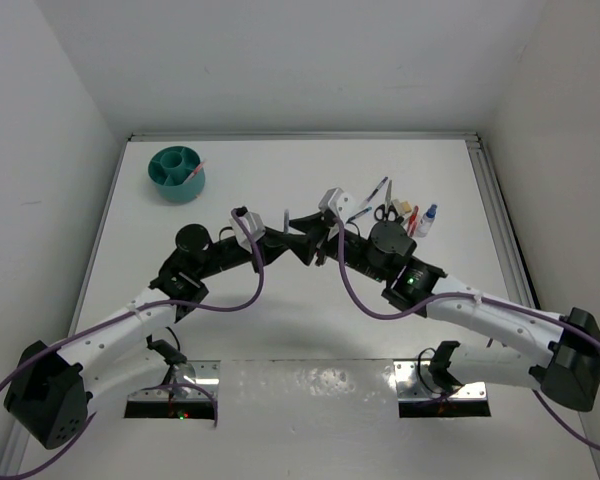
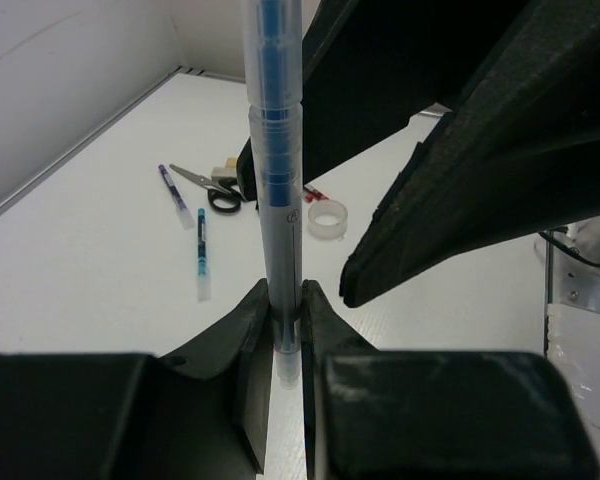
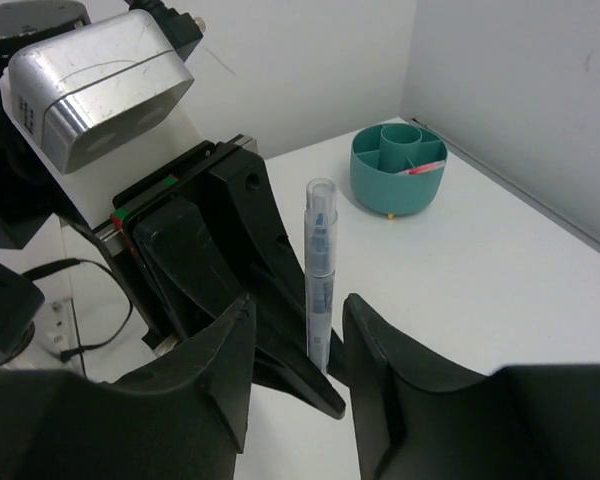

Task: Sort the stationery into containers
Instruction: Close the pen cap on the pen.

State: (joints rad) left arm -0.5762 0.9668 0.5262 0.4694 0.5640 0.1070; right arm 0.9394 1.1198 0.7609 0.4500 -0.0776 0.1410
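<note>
The left fingers [image 2: 248,335] are closed on the lower end of a blue pen [image 2: 278,200], holding it upright above mid-worktop [image 1: 310,175]. The right fingers [image 3: 225,340] stand parted either side of the same barrel; a gap shows on one side, and contact on the other cannot be judged. A small mark on the barrel is too blurred to read. On the worktop beyond lie scissors [image 2: 205,185], a tape ring [image 2: 327,220] and two loose pens [image 2: 202,255]. The teal organiser [image 3: 395,190] sits at the far left corner, a red pen [image 3: 421,169] inside.
</note>
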